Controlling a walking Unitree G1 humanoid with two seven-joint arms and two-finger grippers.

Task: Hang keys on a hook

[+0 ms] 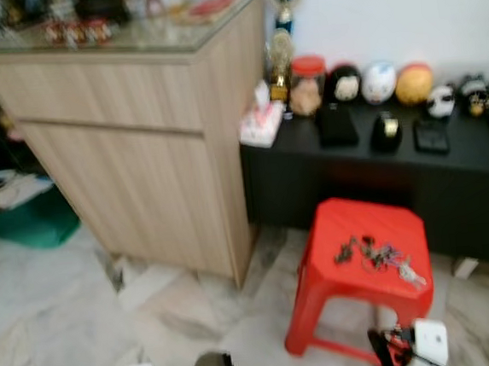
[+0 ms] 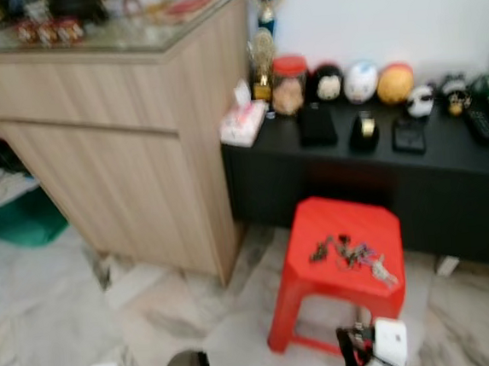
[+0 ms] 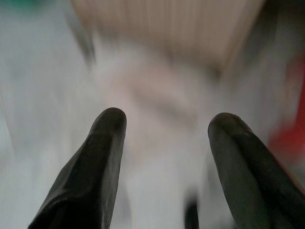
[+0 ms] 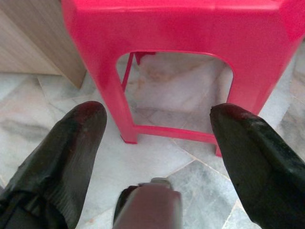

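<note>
Lower right, keys [image 1: 379, 257] lie on the red stool [image 1: 344, 226]; both grippers' jaws spread, empty; loose bunch may slide off, hook seemingly out of frame

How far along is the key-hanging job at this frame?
Barely begun. The keys lie on the red stool, not picked up. Both grippers are open and hold nothing: the right gripper is low, facing the stool's side; the left gripper is over the floor. Left to do: grasp, carry, hang.
</note>
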